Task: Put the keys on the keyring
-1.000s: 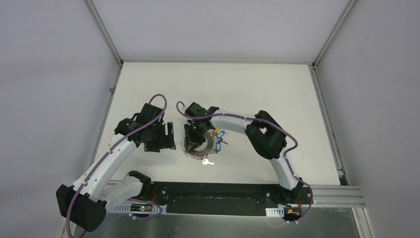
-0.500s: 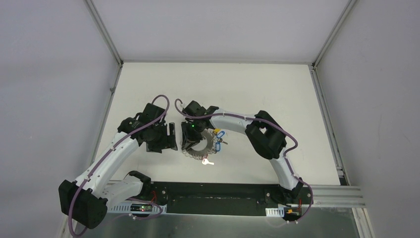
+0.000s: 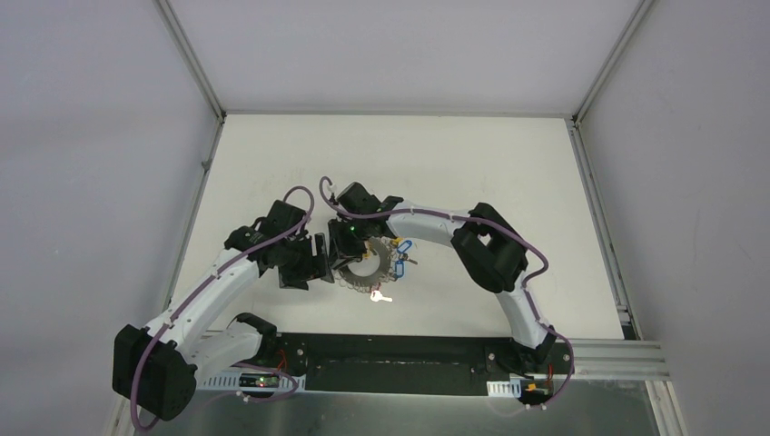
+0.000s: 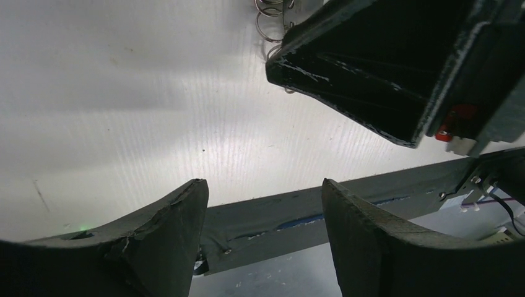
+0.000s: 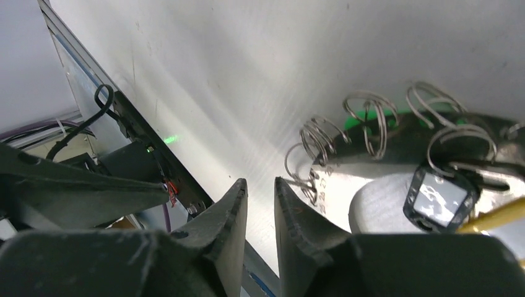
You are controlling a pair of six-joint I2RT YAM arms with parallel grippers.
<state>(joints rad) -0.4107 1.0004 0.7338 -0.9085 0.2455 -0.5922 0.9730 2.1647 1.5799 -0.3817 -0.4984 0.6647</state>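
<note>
Large dark grey metal keyring [image 3: 370, 269], fringed all round with small silver split rings [image 5: 365, 120]. Lies flat on the white table [image 3: 472, 173], a little nearer than its middle, between the two arms. Has at its far right edge a bunch of small silver keys with blue oval plastic tags [image 3: 403, 246] and a yellow tag [image 3: 397, 238], pressed against the rim. Cannot tell from above whether hooked on or only touching.

Small silver key with a red tag [image 3: 380, 295]. Rests loose on the table just on the near side of the keyring, apart from both grippers.

Black two-finger right gripper [image 3: 343, 247]. Hangs over the keyring's left edge, pointing down. Shows in its wrist view fingers [image 5: 226, 229] almost together, with only a slim gap and nothing seen in it. Stands just left of a cluster of split rings, close to them. Cannot tell whether touching. Further along the ring in that view: a green tag [image 5: 389, 116] behind the band, a dark-framed oval tag [image 5: 439, 198] lying on it, and a yellow sliver at the picture's edge.

Black left gripper [image 3: 311, 263]. Sits close beside the right gripper, on its left, low over the table. Spreads wide in its wrist view, with bare table between the fingertips [image 4: 186, 204], and grips nothing. Faces the right gripper's dark body, with a few split rings beyond it.
</note>
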